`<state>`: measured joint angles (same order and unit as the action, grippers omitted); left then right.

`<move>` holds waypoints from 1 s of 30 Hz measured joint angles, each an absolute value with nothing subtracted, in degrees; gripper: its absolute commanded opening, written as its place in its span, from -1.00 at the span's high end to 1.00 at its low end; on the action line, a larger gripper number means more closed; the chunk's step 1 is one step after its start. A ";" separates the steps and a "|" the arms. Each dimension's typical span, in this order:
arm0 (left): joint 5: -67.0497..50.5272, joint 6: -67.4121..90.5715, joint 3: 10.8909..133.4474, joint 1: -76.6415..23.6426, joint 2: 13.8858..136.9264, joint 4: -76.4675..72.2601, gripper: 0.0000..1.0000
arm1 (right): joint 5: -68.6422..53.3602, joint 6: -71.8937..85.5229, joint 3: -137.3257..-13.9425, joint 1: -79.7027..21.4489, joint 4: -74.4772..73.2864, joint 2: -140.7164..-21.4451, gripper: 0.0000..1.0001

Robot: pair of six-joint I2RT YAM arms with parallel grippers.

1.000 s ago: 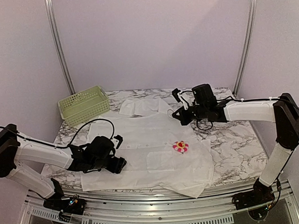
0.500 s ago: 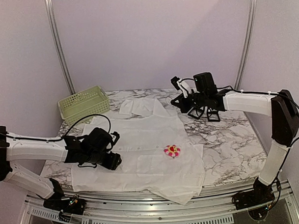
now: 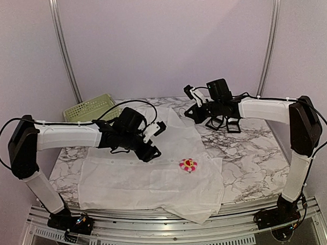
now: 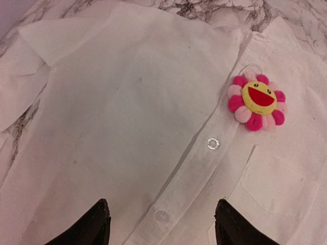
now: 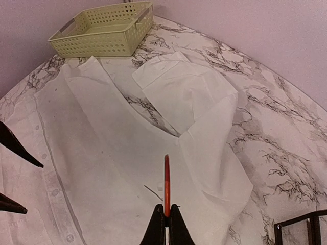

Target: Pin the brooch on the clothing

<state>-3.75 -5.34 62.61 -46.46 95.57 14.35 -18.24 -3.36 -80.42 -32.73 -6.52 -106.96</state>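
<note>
The white shirt (image 3: 133,177) lies spread on the marble table, and also shows in the left wrist view (image 4: 127,102) and the right wrist view (image 5: 112,132). The brooch (image 3: 188,164), a pink plush flower with a yellow smiling face, lies on the shirt beside the button strip (image 4: 257,102). My left gripper (image 3: 155,140) hovers open and empty above the button strip (image 4: 162,204), the brooch ahead to its right. My right gripper (image 3: 195,106) is shut on a thin red piece (image 5: 166,184), held edge-on above the shirt's collar area (image 5: 167,208).
A pale green basket (image 3: 90,108) stands at the back left (image 5: 104,30). A black wire frame (image 3: 225,123) sits on the marble under the right arm (image 5: 301,229). The shirt's hem hangs over the table's front edge (image 3: 199,215).
The left arm has swung from the shirt's front left up and right over the button strip. The shirt slid left earlier. The right gripper has shifted slightly back and left.
</note>
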 measured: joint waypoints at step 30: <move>-21.63 -17.45 58.85 -45.63 101.12 7.99 -0.42 | -3.29 9.74 -73.82 -41.93 -3.55 -106.30 1.00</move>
